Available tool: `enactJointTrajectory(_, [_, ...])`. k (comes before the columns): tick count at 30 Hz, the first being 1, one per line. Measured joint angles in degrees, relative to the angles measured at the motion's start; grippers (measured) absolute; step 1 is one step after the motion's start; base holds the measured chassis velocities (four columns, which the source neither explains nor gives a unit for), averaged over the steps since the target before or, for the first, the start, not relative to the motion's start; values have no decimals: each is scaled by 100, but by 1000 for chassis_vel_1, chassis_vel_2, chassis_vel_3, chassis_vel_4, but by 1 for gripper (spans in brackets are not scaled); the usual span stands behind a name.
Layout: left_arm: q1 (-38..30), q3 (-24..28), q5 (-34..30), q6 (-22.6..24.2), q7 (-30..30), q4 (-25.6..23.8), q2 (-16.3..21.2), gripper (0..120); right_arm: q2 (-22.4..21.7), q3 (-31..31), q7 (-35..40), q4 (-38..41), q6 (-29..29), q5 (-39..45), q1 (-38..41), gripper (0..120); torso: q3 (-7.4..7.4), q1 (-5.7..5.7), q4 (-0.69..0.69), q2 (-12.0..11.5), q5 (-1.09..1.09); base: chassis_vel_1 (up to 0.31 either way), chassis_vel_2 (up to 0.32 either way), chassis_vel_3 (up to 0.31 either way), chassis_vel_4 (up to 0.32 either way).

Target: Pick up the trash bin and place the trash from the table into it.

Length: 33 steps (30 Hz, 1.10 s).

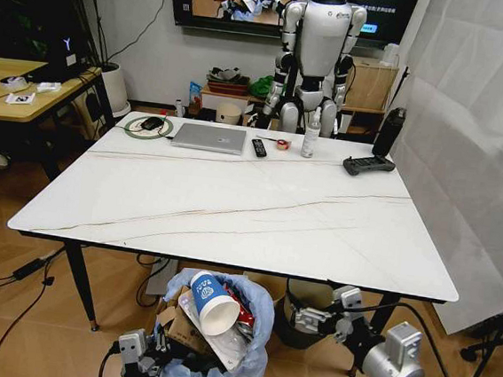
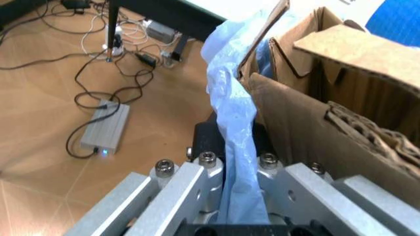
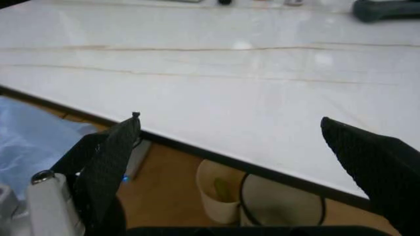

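- Nearest the robot and low down, the left gripper [image 1: 149,350] is clamped on the rim of the trash bin [image 1: 249,353]; the left wrist view shows its metal jaws pressed together on a fold of the crinkled blue bag [image 2: 233,123]
- The bin sits just in front of the near table edge, below the level of the tabletop, and it is stuffed full: torn brown cardboard [image 2: 341,113] against the bag wall, a blue-white paper cup [image 1: 212,302] lying tilted on top, a clear plastic pack [image 1: 219,339] and a bit of red wrapper [image 1: 241,312] beside it
- To the right of the bin, the right gripper [image 1: 328,314] hangs at the near edge of the table [image 1: 258,211], holding nothing; from its own wrist view the two black fingers [image 3: 108,157] stand wide apart
- Under the table's edge by that gripper are a cream round bin [image 3: 220,194] and a grey bin with a black rim [image 3: 282,199]
- On the floor to the left, a grey power brick [image 2: 105,129] lies among black cables
- Across the near and middle of the white veined tabletop I see no litter
- Along the far edge stand a silver laptop [image 1: 209,137], a black remote [image 1: 258,147], a white spray bottle [image 1: 311,134] and a dark game controller [image 1: 368,165]
- Beyond the table, a white humanoid robot [image 1: 317,48] stands by the wall
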Motion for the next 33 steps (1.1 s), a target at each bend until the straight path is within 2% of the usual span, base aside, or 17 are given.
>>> enactJointTrajectory(5, [-23,-95,-99,7,-8,-41,135,0,484,498,-21,38,94,-122,-263,100,0,0,2,0,0,0,0,0,0])
enactJointTrajectory(7, [-65,-134,-158,17,-11,-41,214,0,802,688,-82,61,43,-151,-298,100,0,0,1,0,0,0,0,0,0])
enactJointTrajectory(9, [-104,-153,-245,32,-22,-5,319,0,1320,901,-172,89,-54,-172,-292,100,0,0,1,0,1,0,0,0,0])
enactJointTrajectory(10, [-104,-153,-245,32,-22,-5,319,0,1320,901,-172,89,-54,-172,-292,100,0,0,1,0,1,0,0,0,0])
enactJointTrajectory(12, [-125,-159,-281,35,-27,47,386,0,1632,987,-212,116,-42,-200,-292,100,0,0,0,0,1,0,0,0,0])
enactJointTrajectory(15, [-177,-163,-356,35,-31,147,515,0,2159,1121,-353,83,286,-555,-423,100,0,0,2,0,0,0,0,0,0])
enactJointTrajectory(20, [-280,-193,-445,56,-38,299,654,0,2487,1208,-579,-129,947,-1101,-556,100,0,0,1,0,1,0,0,0,0])
enactJointTrajectory(27, [-525,-176,-625,178,-119,600,878,0,2926,1424,-753,-435,1300,-1235,-497,100,0,0,1,0,1,0,0,0,0])
enactJointTrajectory(33, [-607,-125,-700,193,-138,726,1098,0,3001,1513,-758,-593,1520,-1205,-423,100,-1,0,1,-1,1,0,0,0,0])
